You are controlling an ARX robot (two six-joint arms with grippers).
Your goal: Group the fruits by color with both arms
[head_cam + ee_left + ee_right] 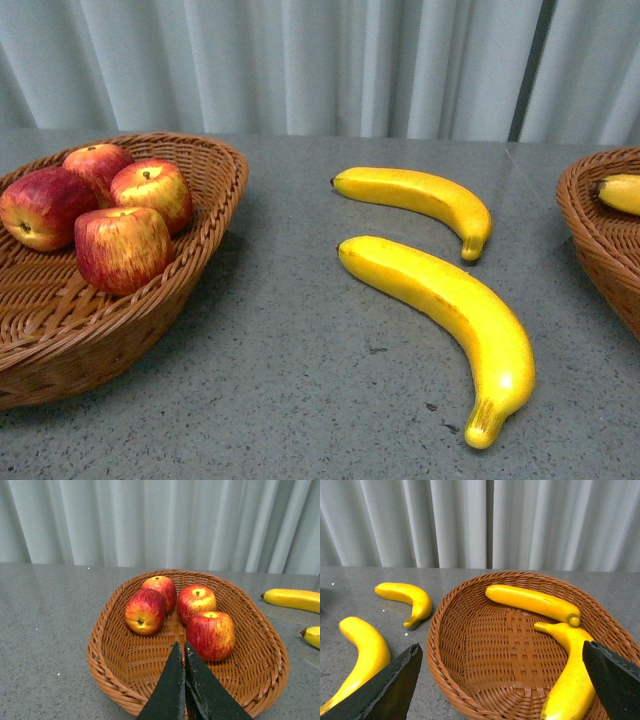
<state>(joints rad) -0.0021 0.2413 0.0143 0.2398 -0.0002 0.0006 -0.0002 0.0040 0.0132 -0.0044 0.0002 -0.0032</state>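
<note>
Several red-and-yellow apples (122, 247) lie in the left wicker basket (200, 270). Two yellow bananas rest on the table, a far one (415, 193) and a near one (450, 300). Neither arm shows in the front view. In the left wrist view my left gripper (180, 646) is shut and empty above the near part of the apple basket (107, 665), just short of the closest apple (210, 634). My right gripper (501, 651) is wide open over the right basket (445, 670), which holds two bananas (532, 601) (572, 675).
The right basket (590, 225) sits at the table's right edge with a banana end (622, 192) showing. The grey table (300, 380) runs between the baskets. Pale curtains (320, 60) close off the back.
</note>
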